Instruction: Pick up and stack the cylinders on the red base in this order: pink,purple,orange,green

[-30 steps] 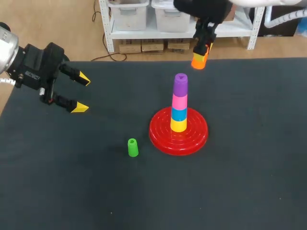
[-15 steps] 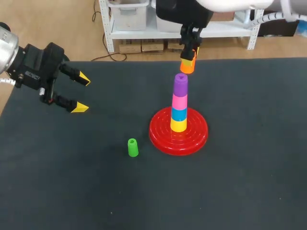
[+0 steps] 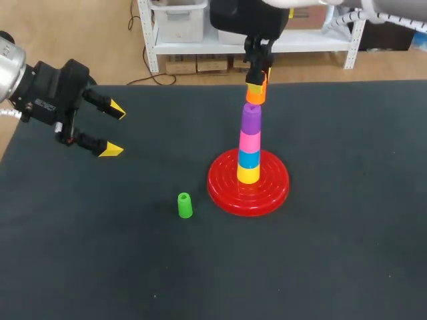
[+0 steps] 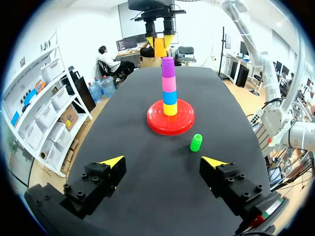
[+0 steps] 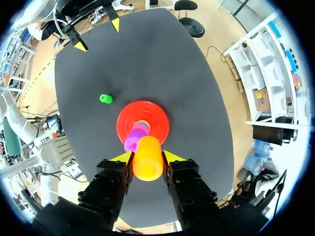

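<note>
On the red base (image 3: 270,193) stands a stack of cylinders: yellow at the bottom, then blue, pink (image 3: 249,141) and purple (image 3: 251,118) on top. My right gripper (image 3: 257,79) hangs just above the stack, shut on the orange cylinder (image 3: 255,93) (image 5: 147,158), which sits almost over the purple one (image 5: 131,142). The green cylinder (image 3: 185,205) (image 4: 196,142) lies on the dark table left of the base. My left gripper (image 3: 113,129) (image 4: 162,161) stays open and holds nothing, far to the left above the table.
The dark table (image 3: 347,253) stretches wide around the base. Its far edge runs just behind the stack, and its left edge lies under my left arm.
My right gripper has carried the orange cylinder leftward from a little to the right of the stack to just above the purple cylinder. The left arm has not moved.
</note>
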Robot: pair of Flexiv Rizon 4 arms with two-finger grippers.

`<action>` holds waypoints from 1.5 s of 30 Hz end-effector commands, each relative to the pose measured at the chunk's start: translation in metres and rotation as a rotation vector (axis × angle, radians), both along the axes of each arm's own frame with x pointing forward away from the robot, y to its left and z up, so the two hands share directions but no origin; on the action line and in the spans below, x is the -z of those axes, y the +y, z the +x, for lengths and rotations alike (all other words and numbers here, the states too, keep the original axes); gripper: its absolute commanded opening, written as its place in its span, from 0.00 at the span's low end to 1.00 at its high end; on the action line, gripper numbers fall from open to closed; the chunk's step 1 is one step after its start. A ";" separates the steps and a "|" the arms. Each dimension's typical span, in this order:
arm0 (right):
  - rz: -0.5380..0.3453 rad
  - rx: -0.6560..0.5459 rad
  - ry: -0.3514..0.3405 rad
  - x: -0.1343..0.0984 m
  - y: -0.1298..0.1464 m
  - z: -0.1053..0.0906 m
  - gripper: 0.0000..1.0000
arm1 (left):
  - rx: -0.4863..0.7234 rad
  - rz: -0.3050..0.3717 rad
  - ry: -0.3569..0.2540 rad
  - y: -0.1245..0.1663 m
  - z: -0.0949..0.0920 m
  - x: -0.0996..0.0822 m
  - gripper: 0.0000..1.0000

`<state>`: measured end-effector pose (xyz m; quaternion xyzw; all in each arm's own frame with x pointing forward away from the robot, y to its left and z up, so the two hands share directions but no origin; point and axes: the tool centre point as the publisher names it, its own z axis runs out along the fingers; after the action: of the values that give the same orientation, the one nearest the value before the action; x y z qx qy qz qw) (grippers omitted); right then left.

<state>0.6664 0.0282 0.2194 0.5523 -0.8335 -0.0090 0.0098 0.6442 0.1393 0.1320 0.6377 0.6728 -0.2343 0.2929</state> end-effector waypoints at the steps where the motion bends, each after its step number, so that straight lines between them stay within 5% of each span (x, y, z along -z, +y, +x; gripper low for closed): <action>1: 0.003 -0.002 0.011 0.003 -0.001 0.003 0.00 | 0.001 -0.003 -0.003 0.001 0.000 0.001 1.00; 45: -0.001 -0.060 -0.012 0.003 0.005 -0.013 0.00 | 0.001 -0.003 -0.003 0.001 0.000 0.001 1.00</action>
<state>0.6532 0.0309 0.2167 0.5767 -0.8169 -0.0062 0.0044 0.6442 0.1393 0.1320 0.6377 0.6728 -0.2343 0.2929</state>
